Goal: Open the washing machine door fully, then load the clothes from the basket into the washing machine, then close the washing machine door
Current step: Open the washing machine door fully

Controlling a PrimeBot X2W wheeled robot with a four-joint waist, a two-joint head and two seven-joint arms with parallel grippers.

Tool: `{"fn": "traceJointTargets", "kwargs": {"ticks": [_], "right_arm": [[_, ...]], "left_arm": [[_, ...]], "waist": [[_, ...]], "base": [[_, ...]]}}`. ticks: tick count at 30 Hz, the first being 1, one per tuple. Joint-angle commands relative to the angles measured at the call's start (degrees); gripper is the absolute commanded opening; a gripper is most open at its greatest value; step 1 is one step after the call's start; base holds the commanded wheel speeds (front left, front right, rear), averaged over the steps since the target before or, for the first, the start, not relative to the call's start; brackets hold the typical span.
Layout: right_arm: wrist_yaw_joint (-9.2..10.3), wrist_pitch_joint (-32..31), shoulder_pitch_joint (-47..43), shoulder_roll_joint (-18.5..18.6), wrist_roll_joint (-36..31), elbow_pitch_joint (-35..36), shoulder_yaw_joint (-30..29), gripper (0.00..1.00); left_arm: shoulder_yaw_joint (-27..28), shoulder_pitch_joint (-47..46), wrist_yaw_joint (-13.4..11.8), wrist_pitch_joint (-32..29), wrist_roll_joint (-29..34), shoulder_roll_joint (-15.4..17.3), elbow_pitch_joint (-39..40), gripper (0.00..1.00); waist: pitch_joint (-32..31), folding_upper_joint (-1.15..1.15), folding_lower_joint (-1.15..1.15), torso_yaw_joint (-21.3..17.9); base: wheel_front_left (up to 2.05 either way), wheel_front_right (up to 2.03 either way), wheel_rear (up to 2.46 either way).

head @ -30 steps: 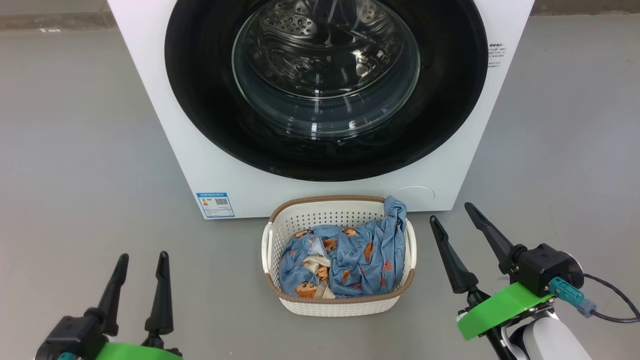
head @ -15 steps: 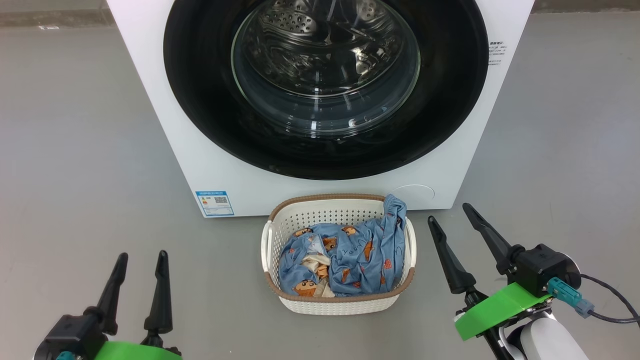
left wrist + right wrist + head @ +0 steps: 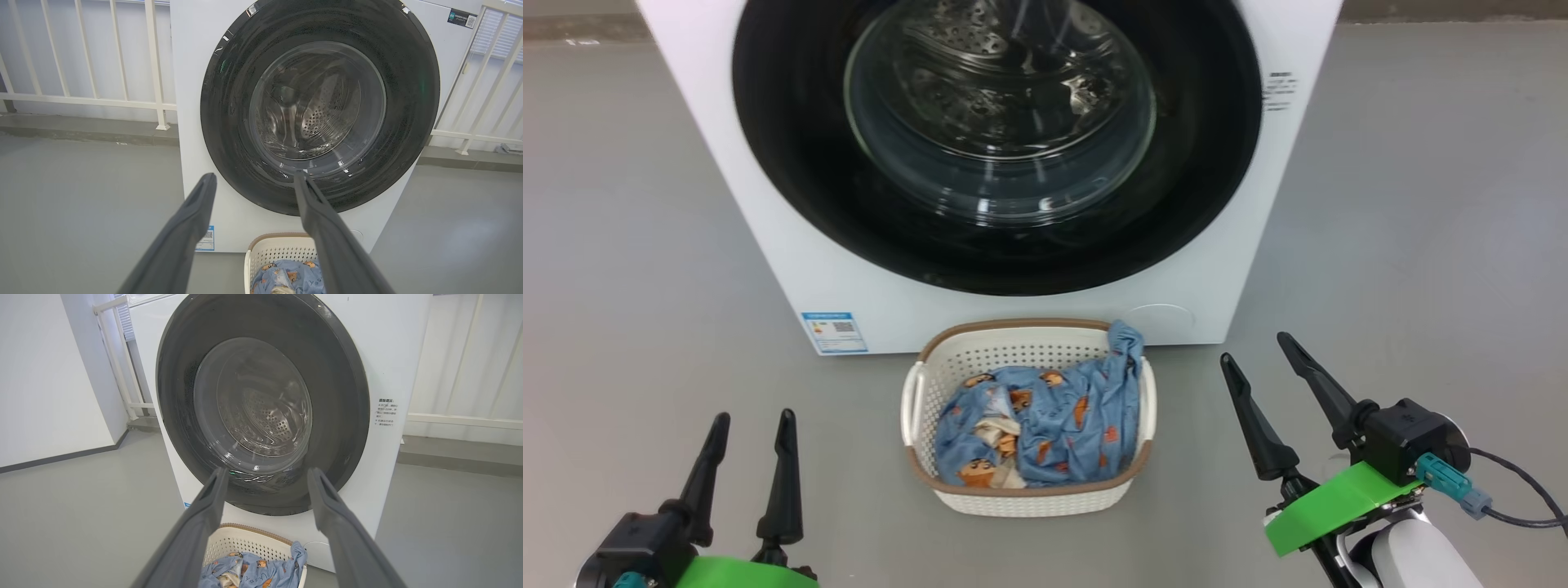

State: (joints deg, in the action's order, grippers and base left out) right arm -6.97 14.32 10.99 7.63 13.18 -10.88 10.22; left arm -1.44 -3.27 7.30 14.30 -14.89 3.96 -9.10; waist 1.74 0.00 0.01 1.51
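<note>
We're in front of the washer (image 3: 760, 212), and the door (image 3: 784, 163) is shut, its black ring lying flat against the white front. Through the glass window (image 3: 1001, 139) you can make out the steel drum (image 3: 980, 49).

At the foot of the machine, on the floor (image 3: 621, 286), sits the basket (image 3: 1029, 502). It's just beside the washer's bottom edge and a little right of the blue sticker (image 3: 834, 331). The clothes (image 3: 1078, 416) are all in it: blue fabric with orange-brown figures and a cream cloth (image 3: 995, 429) tucked into the bundle. One blue corner rides up over the far right rim.

The left tool (image 3: 754, 415) hangs low on the left, fingers spread with nothing between them, well apart from the basket. The right tool (image 3: 1254, 346) is to the right of the basket, near it but not touching. Its fingers are parted and empty too, and they lean to the left.

From both wrists the view runs straight between the fingers to the door, with the basket below. A white railing (image 3: 81, 61) stands behind the washer.
</note>
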Motion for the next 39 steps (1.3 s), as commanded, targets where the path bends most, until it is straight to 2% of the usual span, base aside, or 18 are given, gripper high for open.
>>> {"fn": "traceJointTargets", "kwargs": {"ticks": [1, 15, 39], "right_arm": [[-0.52, 0.7, 2.4, 0.3, -0.2, 1.2, 1.1, 1.0], [-0.52, 0.7, 2.5, 0.2, -0.1, 1.3, 1.3, 1.0], [-0.52, 0.7, 3.0, 0.4, 0.3, 1.3, 1.2, 1.0]], "left_arm": [[1.9, -2.6, 0.2, 0.7, 0.7, 1.1, 1.2, 1.0], [1.0, -2.6, 0.2, 0.7, -0.9, 1.6, 1.6, 1.0], [0.7, -3.3, 0.2, 0.7, -1.4, 1.9, 1.0, 1.0]], "waist": [[0.0, 0.0, 0.0, 0.0], [0.5, 0.0, 0.0, -0.1], [1.0, 0.0, 0.0, -0.3]], "base": [[1.23, 1.23, -2.46], [0.9, 0.9, -1.8], [0.04, 0.04, -0.07]]}}
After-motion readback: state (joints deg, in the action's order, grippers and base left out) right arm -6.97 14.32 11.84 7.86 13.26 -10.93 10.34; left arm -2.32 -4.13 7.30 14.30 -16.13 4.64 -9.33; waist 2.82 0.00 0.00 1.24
